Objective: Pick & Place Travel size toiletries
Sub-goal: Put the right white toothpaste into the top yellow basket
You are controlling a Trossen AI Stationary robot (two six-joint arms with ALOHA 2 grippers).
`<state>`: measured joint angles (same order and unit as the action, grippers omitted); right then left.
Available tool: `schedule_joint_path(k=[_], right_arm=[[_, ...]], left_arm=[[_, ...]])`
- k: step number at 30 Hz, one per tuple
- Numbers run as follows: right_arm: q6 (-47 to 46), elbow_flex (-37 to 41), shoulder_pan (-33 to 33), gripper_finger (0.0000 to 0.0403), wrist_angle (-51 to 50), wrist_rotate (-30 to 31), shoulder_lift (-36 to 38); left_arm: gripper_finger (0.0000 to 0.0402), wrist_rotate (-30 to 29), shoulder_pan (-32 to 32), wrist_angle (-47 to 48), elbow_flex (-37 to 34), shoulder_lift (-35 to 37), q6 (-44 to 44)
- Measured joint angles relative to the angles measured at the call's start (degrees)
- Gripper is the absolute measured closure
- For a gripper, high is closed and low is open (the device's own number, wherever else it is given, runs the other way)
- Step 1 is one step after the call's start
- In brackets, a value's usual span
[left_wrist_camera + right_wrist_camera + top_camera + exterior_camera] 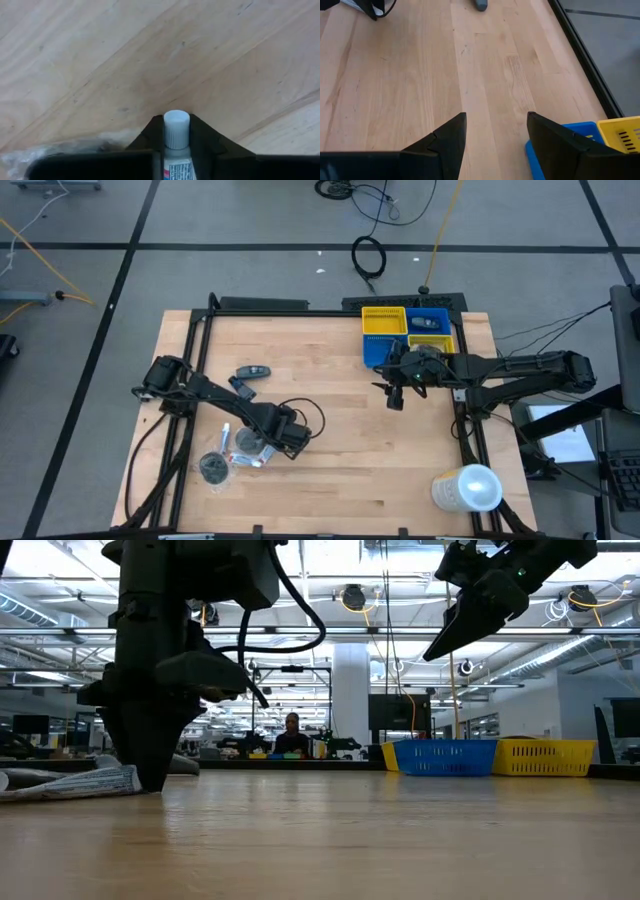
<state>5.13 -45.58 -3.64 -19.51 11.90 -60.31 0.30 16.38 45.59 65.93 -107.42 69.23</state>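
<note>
High view: I log my left gripper (262,448) low over the toiletry cluster (235,452) at the table's (330,470) near-left, well apart from the yellow bin (384,322); a dark bottle (250,371) lies loose between, so most items look unplaced. My right gripper (397,394) hangs just beside the blue bin (378,352). Low view: left gripper down at the tabletop. Left wrist view: jaws clamped on a white tube (176,145), cap forward, long axis running along the fingers. Right wrist view: right jaws apart, empty. Judgement: early stage; lifting and carrying remain.
</note>
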Motion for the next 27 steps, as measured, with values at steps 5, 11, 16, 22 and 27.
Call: schedule_joint_path(k=[5,11,16,22,27], right_arm=[[0.0,0.0,0.0,0.0202,0.0,0.0,0.0],[0.0,0.0,0.0,0.0202,0.0,0.0,0.0],[0.0,0.0,0.0,0.0202,0.0,0.0,0.0],[-1.5,0.0,0.0,0.0202,0.0,0.0,0.0],[-1.5,0.0,0.0,0.0202,0.0,0.0,0.0]], left_arm=[[0.0362,-0.2,-0.1,-2.3,0.0,0.0,-1.7],[0.036,-0.3,-0.1,-3.9,1.3,-0.2,-3.5],[0.036,-4.3,-1.2,-4.0,5.5,-0.2,-9.6],[0.0361,-11.0,-4.1,-3.9,12.1,-0.2,-20.7],[0.0361,-19.1,-6.8,-4.0,19.2,-0.2,-31.0]])
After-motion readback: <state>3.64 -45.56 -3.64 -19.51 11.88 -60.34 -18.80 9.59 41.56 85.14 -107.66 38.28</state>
